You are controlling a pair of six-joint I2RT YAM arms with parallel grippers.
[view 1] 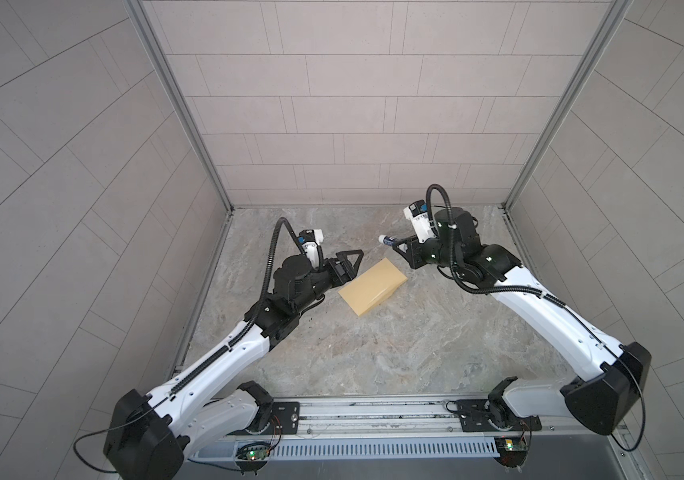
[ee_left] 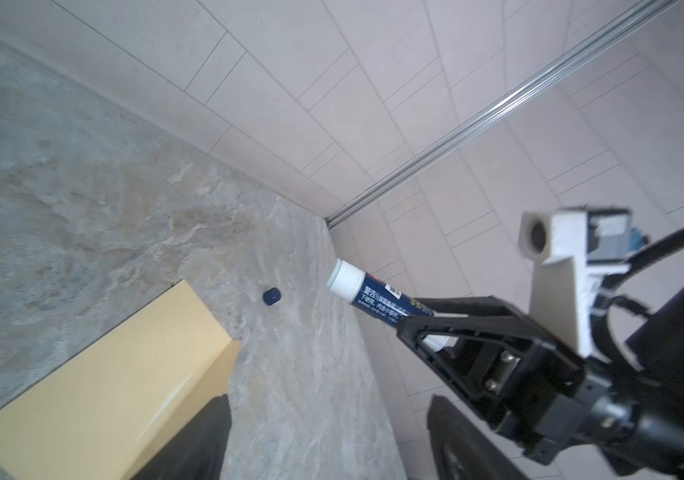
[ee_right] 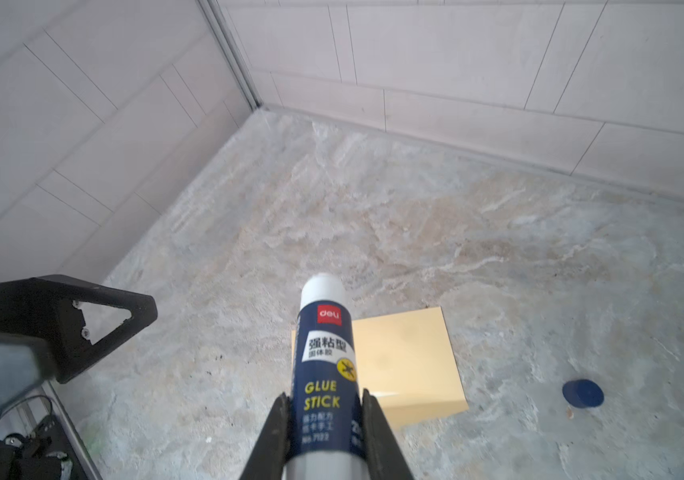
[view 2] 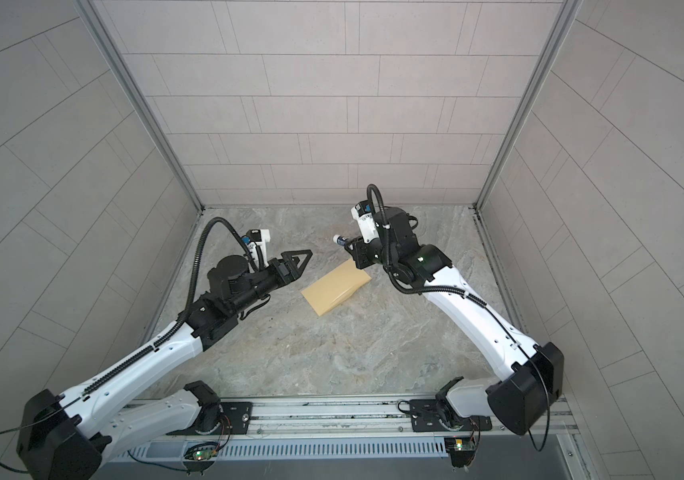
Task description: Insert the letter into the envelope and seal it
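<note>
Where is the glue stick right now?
The glue stick is clamped in the right tool, right of middle in both top views. It hangs above the table, just past the far corner of the envelope, white tip pointing left.

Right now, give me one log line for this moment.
left pincer: open, empty | right pincer: holds glue stick, uncapped | cap: on table | envelope: on table | letter: unseen
</note>
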